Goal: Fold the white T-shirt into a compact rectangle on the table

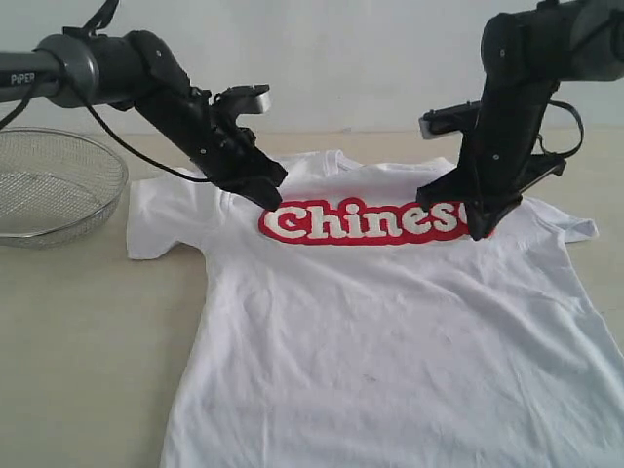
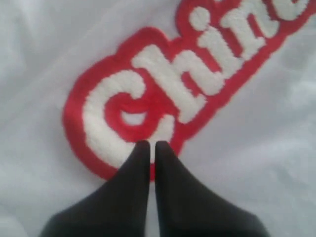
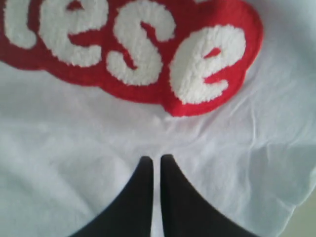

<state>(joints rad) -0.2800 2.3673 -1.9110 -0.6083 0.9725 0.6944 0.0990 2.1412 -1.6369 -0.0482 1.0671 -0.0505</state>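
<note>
Starting from the near edge of the exterior view, find the white T-shirt (image 1: 390, 370) spread flat and front up on the table (image 1: 78, 361), hem end closest and cut off by the frame, collar end farthest. Runs lengthwise away from the camera, short sleeves out to either side. Shows thin, soft cloth with faint creases, over a matte pale beige top.

Farther up, across the chest, note the lettering (image 1: 366, 221) — plump white letters, fuzzy like towelling, on a rounded red ground, laid crosswise to the shirt's length. Meets the left gripper (image 1: 265, 192) at its first letter and the right gripper (image 1: 478, 229) at its last.

From the left wrist: black tapered fingers (image 2: 123, 197) pressed together with only a thin slit between, tips over the lower red rim of the big "C". From the right wrist: likewise closed, tips over plain white cloth just beside the final "e", near an edge of the shirt. Neither has any cloth nipped between the tips.

Farthest back, on the left: a round silver wire-mesh basket (image 1: 49, 185) on the table, just beside the sleeve on that side.
</note>
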